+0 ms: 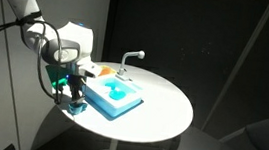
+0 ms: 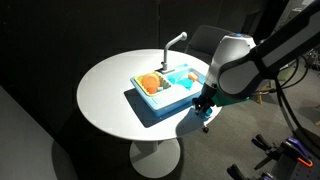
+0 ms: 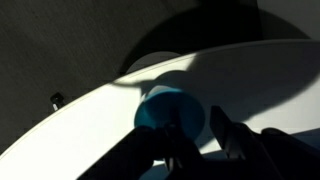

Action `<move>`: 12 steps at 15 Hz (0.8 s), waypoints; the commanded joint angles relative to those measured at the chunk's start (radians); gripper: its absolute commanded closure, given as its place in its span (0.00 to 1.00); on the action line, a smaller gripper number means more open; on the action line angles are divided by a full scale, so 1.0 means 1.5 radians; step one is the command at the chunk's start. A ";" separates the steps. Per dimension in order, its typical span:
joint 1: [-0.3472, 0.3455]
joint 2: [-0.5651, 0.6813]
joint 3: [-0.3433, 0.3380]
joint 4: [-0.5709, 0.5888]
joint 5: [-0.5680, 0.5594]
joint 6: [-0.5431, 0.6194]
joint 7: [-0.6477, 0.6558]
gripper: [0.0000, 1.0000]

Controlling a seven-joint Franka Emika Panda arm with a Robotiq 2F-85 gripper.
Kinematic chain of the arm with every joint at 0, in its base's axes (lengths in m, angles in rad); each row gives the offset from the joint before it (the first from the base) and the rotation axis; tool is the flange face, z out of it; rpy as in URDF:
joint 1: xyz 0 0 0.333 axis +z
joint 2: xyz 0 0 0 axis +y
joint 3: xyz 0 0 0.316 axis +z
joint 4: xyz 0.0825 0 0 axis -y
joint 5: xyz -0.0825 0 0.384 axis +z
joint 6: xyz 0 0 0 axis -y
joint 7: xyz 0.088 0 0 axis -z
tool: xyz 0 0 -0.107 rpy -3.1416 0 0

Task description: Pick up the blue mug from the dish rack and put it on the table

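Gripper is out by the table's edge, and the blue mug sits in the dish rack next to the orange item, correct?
Not quite. The gripper is by the table edge, but the blue mug is not in the dish rack: the wrist view shows it between the gripper's fingers at the tabletop's rim. The orange item is at the rack.

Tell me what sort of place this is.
Probably a robotics lab or test studio: a robot arm works over a toy sink unit on a round white table, with a dark backdrop behind.
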 commanded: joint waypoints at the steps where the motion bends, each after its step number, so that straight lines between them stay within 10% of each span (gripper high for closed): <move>1: 0.009 0.006 -0.010 0.017 -0.006 -0.011 -0.005 0.31; 5: 0.013 0.003 -0.011 0.017 -0.008 -0.011 -0.004 0.01; 12: 0.027 -0.015 -0.007 0.023 -0.012 -0.013 -0.005 0.00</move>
